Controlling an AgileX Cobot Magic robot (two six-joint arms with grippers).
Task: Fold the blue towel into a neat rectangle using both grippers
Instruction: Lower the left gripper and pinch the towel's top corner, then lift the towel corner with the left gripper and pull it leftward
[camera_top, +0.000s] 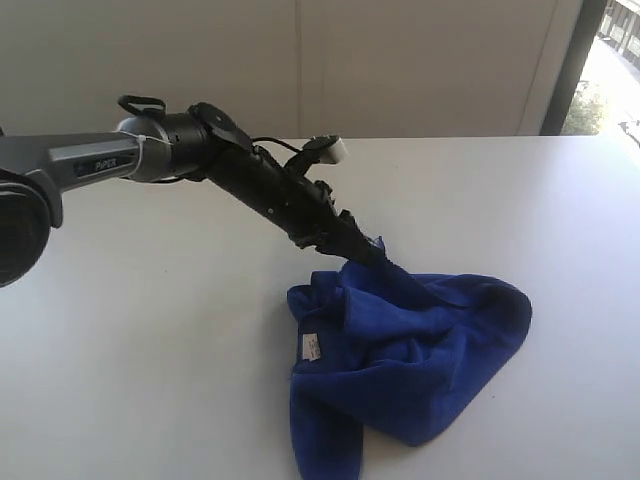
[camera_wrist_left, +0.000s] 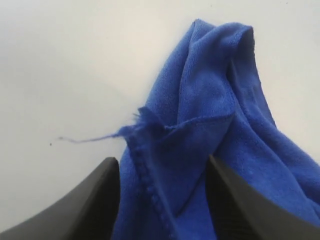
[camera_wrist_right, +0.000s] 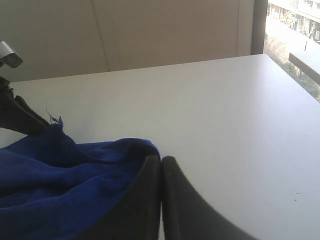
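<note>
Blue towel (camera_top: 410, 350), rumpled on bench (camera_top: 150, 330): left hand (camera_wrist_left: 161, 160) spread astride its raised corner, apparently to draw it flat; right hand (camera_wrist_right: 161, 161) pressed together, empty, held up well away from the towel.

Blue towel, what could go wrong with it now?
1. The blue towel sits between the left tool's wide-apart fingers, so its raised corner may slip out and flop down.
2. The loose thread at that corner could snag.
3. The towel is bunched up, and the right tool is shut, holding nothing, so a fold now might turn out crooked.
</note>
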